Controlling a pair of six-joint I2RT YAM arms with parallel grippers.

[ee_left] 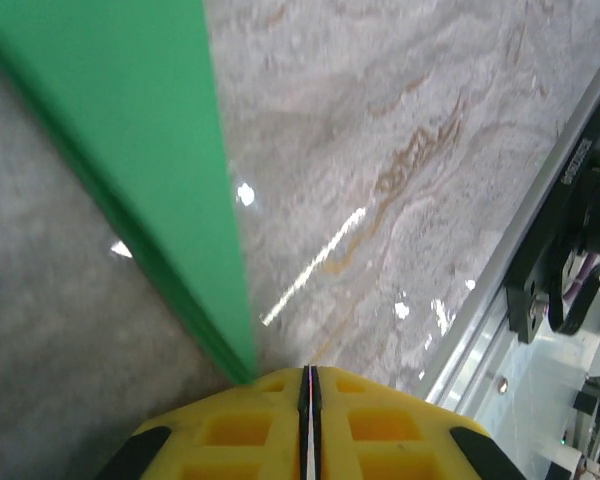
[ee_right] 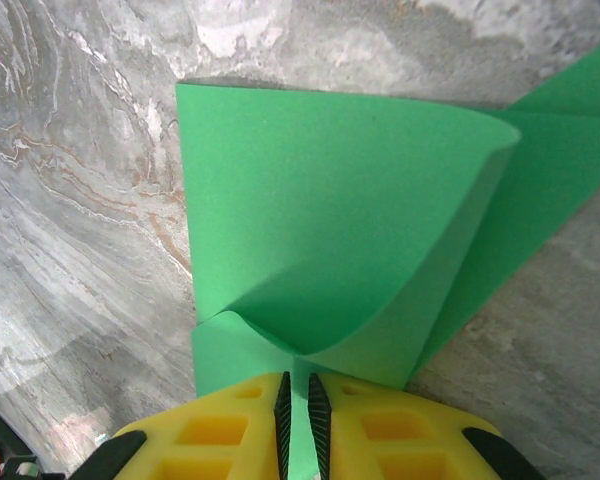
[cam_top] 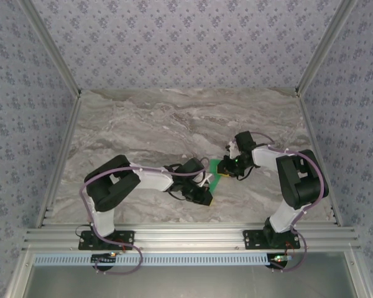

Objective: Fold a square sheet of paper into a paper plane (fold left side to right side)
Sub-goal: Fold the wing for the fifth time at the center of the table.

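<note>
The green square sheet of paper (cam_top: pixel 216 174) lies partly folded on the marble table between my two grippers. In the right wrist view the sheet of paper (ee_right: pixel 340 190) curls up in a rounded flap, and its near edge runs between the fingers of my right gripper (ee_right: pixel 296 378), which is slightly open. My right gripper (cam_top: pixel 232 164) sits at the sheet's right edge. In the left wrist view the paper (ee_left: pixel 150 130) is a narrow layered strip that tapers to a point beside the left finger. My left gripper (ee_left: pixel 310 372) is nearly shut, at the sheet's lower corner (cam_top: pixel 206 194).
Aluminium rails (cam_top: pixel 186 237) run along the table's near edge, and posts (cam_top: pixel 56 56) frame the patterned walls. The right arm's black base (ee_left: pixel 570 250) stands beyond the rail in the left wrist view. Bare marble (cam_top: pixel 174 118) stretches behind both grippers.
</note>
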